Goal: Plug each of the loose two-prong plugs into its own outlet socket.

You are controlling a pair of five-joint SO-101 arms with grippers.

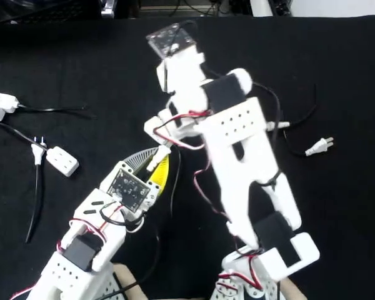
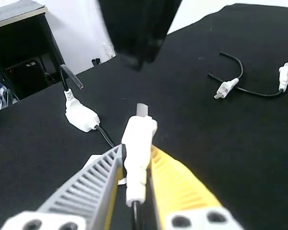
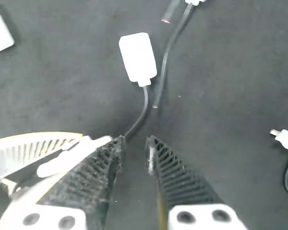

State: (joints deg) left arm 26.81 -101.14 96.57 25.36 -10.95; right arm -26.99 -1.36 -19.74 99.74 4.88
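No legible txt, labels, nos. or signs on anything in view.

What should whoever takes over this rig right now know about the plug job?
Left gripper shut on a white plug, prongs forward.
Right gripper open, empty, close beside it.
A white socket on its cord lies ahead of both.
Another loose plug lies on the right side of the table, a second socket on its left.
Done: one plug looks seated.
Left: plug in the rest.
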